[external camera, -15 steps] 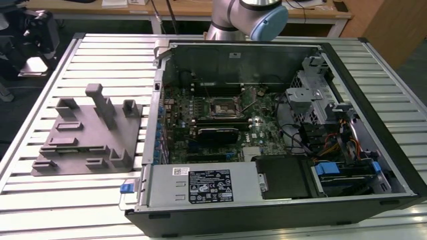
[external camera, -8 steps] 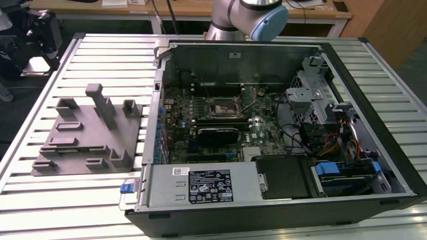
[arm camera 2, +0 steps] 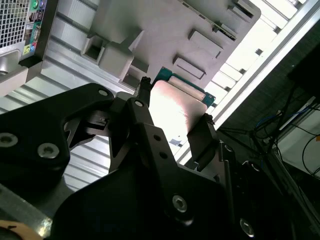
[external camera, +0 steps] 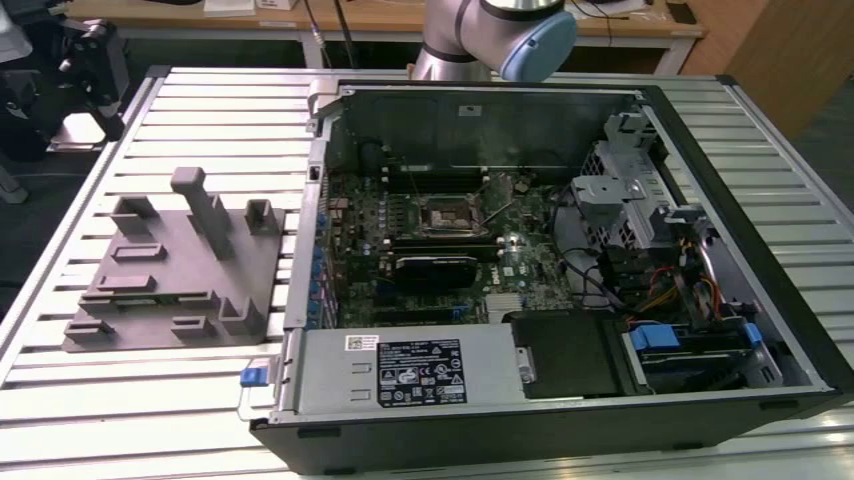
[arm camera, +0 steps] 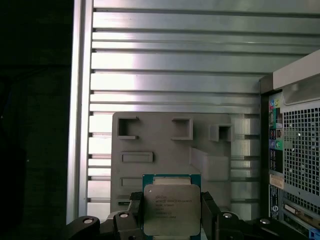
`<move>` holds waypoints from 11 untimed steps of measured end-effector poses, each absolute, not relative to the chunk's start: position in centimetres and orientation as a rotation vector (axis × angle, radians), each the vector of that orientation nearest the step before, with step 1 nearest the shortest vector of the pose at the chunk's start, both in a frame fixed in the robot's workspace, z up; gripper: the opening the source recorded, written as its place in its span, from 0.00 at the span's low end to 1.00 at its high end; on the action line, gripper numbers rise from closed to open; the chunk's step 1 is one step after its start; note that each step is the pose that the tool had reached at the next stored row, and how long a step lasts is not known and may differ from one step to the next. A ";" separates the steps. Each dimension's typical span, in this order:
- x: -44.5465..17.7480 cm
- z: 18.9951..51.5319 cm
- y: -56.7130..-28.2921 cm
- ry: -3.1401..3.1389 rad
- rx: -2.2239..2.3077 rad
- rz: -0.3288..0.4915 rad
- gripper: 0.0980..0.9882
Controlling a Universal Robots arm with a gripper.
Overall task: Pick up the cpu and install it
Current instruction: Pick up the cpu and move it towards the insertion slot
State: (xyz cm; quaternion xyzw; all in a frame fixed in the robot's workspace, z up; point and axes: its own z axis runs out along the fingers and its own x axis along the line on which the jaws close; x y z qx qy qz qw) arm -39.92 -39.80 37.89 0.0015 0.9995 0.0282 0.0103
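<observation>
cpu [arm camera: 166, 210]: one, flat square with a silvery top and a green board edge showing on one side, seen in both wrist views
cpu place: off the table, held in the hand, grey fixture behind it and, as far as I can judge, not touching it
hand [arm camera: 170, 210]: one, closed on the cpu, gripping two opposite edges
fingers [arm camera 2: 200, 140]: two, black, one on each side of the chip, top face left bare
cpu tilt: looks flat and square to the fingers in the first wrist view
fixture [external camera: 160, 270]: one, grey moulded plastic with upright blocks and recesses, lies on the table at the exterior view's left, just beside the case
table [external camera: 200, 100]: one, ribbed metal slats, carries fixture and case
computer case [external camera: 481, 120]: one, lying open, side panel off
motherboard [external camera: 521, 265]: one, inside the case
socket [external camera: 445, 213]: one, dark square frame near the board's middle, looks unfilled
arm [external camera: 494, 35]: one, at the far edge of the exterior view
task state: pickup looks done, install not done
risk 1: thin edge grip, so the chip could slip or twist if bumped
risk 2: a tilted or rotated chip could sit wrong in the socket and harm the contacts
risk 3: the hand could snag the case wall or parts around the socket
</observation>
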 end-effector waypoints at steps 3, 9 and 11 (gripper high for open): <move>-39.7 37.9 -39.8 3.120 0.004 0.088 0.50; -39.1 37.9 -39.7 3.120 0.005 0.088 0.50; -38.8 37.9 -39.6 3.120 0.005 0.088 0.50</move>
